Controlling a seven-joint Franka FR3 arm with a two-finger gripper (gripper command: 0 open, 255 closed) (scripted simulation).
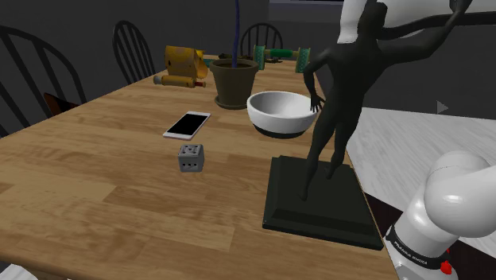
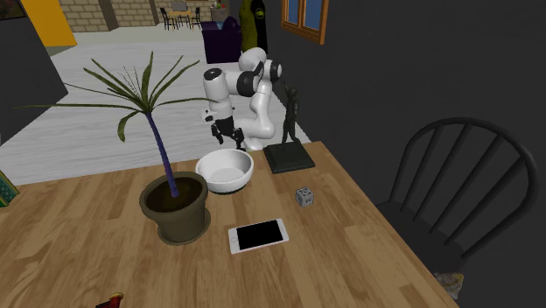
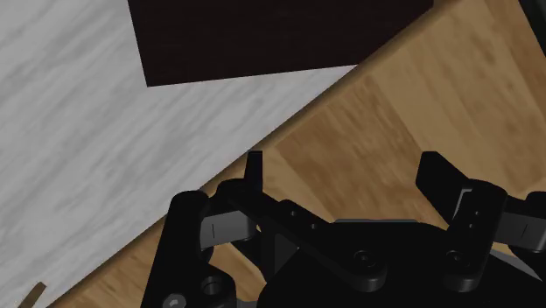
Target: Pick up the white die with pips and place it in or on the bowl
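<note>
A small grey die with dark pips [image 1: 190, 157] [image 2: 304, 197] rests on the wooden table [image 1: 95, 199], between a black-screened phone [image 1: 187, 124] [image 2: 258, 234] and a dark statue base [image 1: 318, 203]. The white bowl [image 1: 282, 113] [image 2: 225, 169] stands upright behind the die, beside the plant pot. In the second exterior view my gripper [image 2: 226, 133] hangs in the air past the bowl, over the table's far edge and well away from the die. Seen from the wrist, the gripper [image 3: 346, 175] is open with nothing between its fingers [image 3: 254, 171], over the table edge and grey floor.
A black human figure [image 1: 334, 95] [image 2: 290, 114] on its square base [image 2: 289, 157] rises near the bowl. A potted palm [image 1: 234, 82] [image 2: 175, 206] stands beside the bowl. Yellow and green objects [image 1: 187, 64] lie at the table's back. Dark chairs [image 2: 464, 192] surround the table.
</note>
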